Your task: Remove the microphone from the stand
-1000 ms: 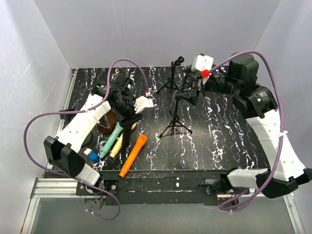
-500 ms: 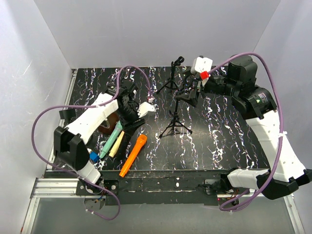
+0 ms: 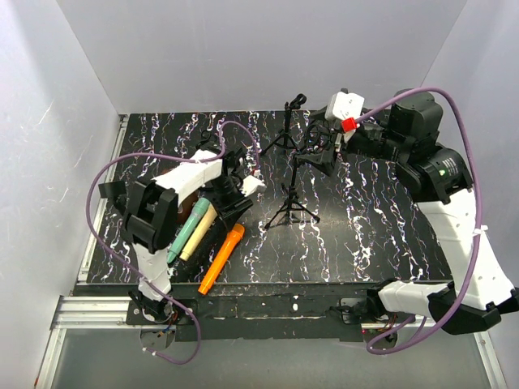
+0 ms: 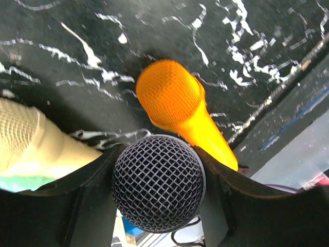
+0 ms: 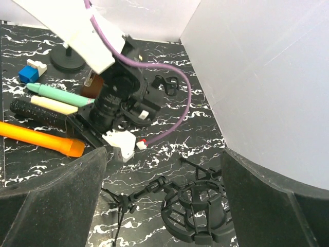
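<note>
Black microphone with round mesh head (image 4: 159, 183): off stand, clamped between fingers of left end effector (image 3: 229, 197), down at level of black white-veined tabletop (image 3: 365, 235). Orange microphone (image 4: 180, 110) just beside mesh head; cream microphone (image 4: 31, 141) on other side. Black tripod stand (image 3: 292, 207) well apart to right. Right end effector (image 5: 164, 206) spread wide above stand's ring cradle (image 5: 200, 212), holding nothing.

Steep overhead rear view; close wrist views; shared: orange microphone (image 3: 220, 259).
</note>
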